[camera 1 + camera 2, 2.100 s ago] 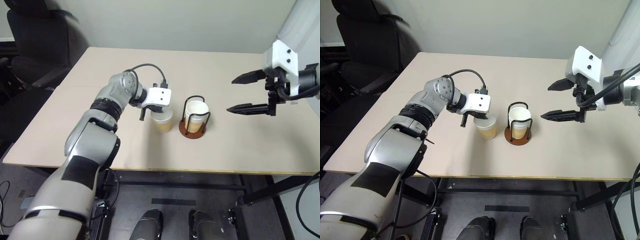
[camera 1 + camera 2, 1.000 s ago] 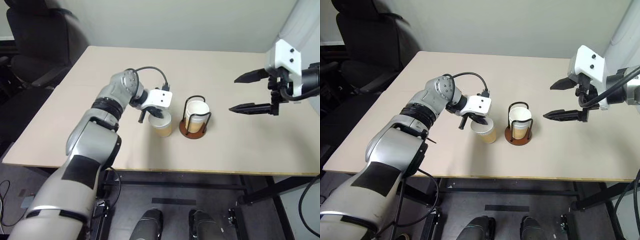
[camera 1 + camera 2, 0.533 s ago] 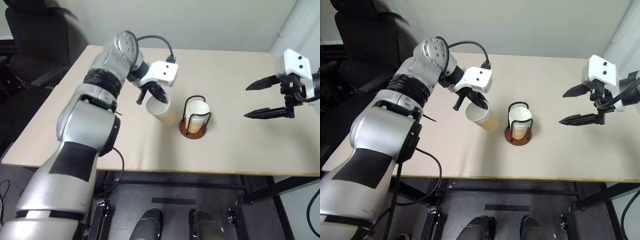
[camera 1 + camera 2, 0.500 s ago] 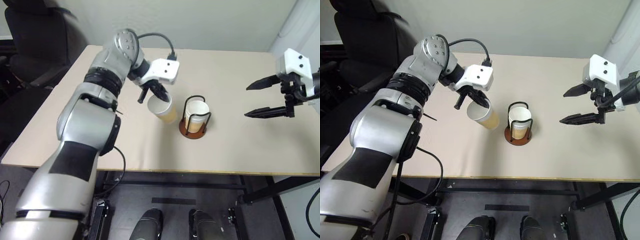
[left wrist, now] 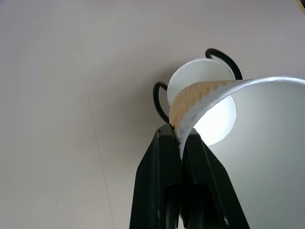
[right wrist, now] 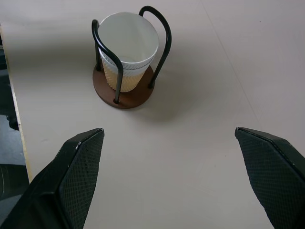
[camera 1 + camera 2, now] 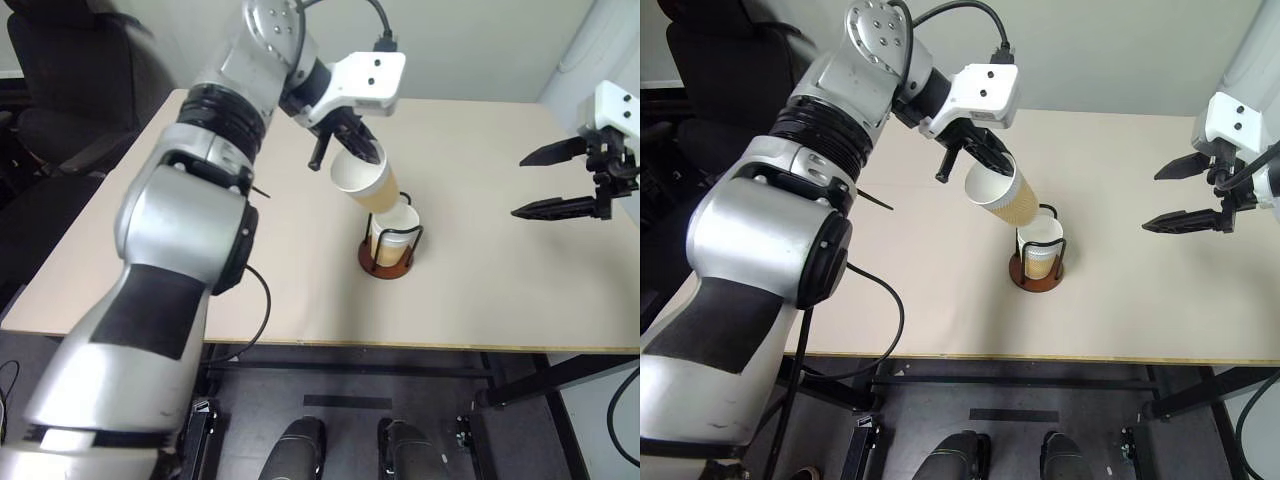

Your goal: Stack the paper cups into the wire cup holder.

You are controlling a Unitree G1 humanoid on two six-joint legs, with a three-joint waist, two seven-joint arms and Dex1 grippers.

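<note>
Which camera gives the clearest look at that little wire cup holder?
The right wrist view: the wire cup holder shows whole, unobstructed, with cups nested inside. In the head views the cup held by the left end effector overlaps its top. The left wrist view shows just its loops.

Table [image 7: 480, 290] bare around wire cup holder [image 6: 123, 90]; held cup [image 7: 365, 183] overhead.

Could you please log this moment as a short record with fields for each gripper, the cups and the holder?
left gripper: shut on the rim of a paper cup, held tilted above the holder
right gripper: open, empty, off to the side
wire cup holder: upright on the table
cups in holder: at least two, nested
</note>
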